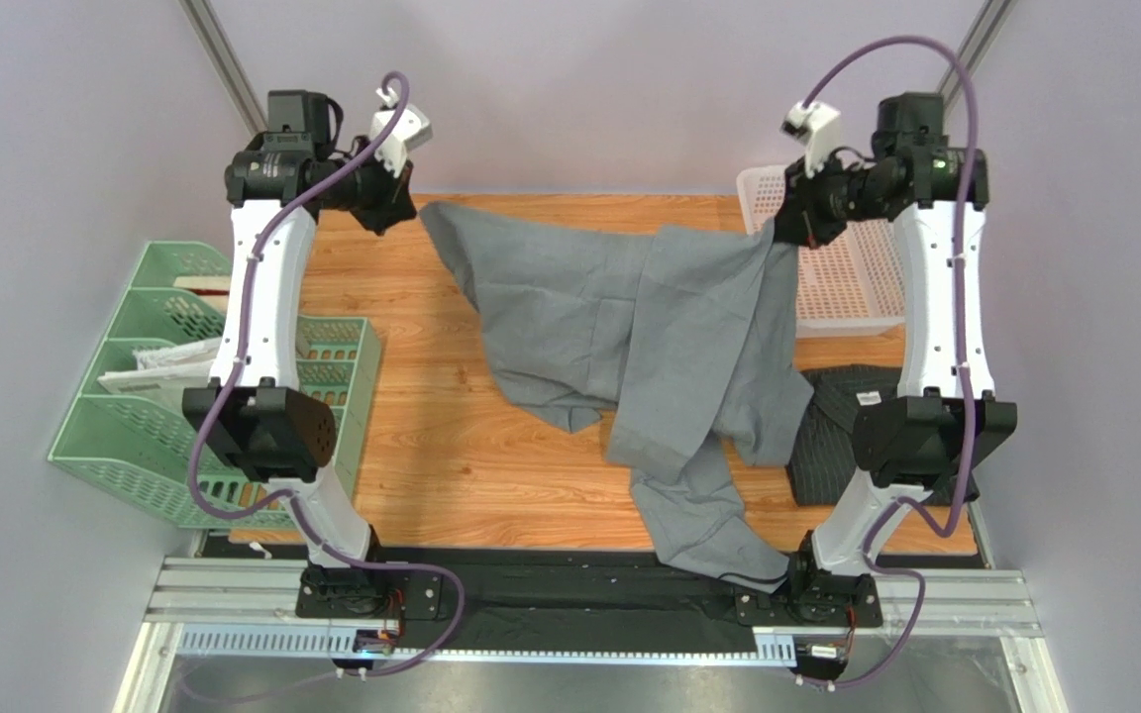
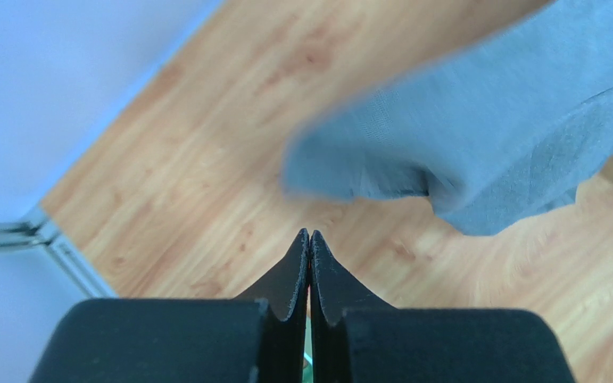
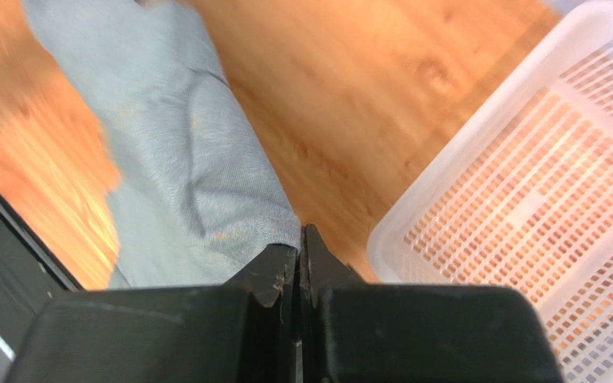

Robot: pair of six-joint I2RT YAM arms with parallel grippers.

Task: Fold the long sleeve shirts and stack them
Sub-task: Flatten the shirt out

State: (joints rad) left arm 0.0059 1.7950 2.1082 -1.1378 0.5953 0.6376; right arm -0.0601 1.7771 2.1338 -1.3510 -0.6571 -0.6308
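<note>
We see the grey shirt (image 1: 651, 327) spread in loose folds across the middle and far part of the desk (image 1: 443, 461). One far corner is lifted up to the right gripper (image 3: 300, 235). From the right wrist camera, its jaws are pressed together with the edge of the grey cloth pinched right at their tips, so we take it as holding the shirt there. From that corner the cloth slopes down and to the left. A long part trails towards us, over the near edge of the desk, and ends by the base of the right arm.

The left gripper (image 2: 310, 236) is at the far left of the desk, near the shirt's other far corner. Its wrist camera shows the jaws closed flat against each other with nothing between them. The grey cloth lies beyond the tips, blurred and apart from them, with bare wood under the gripper.

The dark shirt (image 1: 830, 438) lies folded at the right side of the desk, partly hidden under the right arm. The edge of the grey shirt overlaps it on the left, and a white label shows on top of it.

A white basket (image 1: 845, 290) sits at the far right corner of the desk, just beside the right gripper. Green baskets (image 1: 145, 431) stand off the left edge with something pale inside that we cannot make out.
</note>
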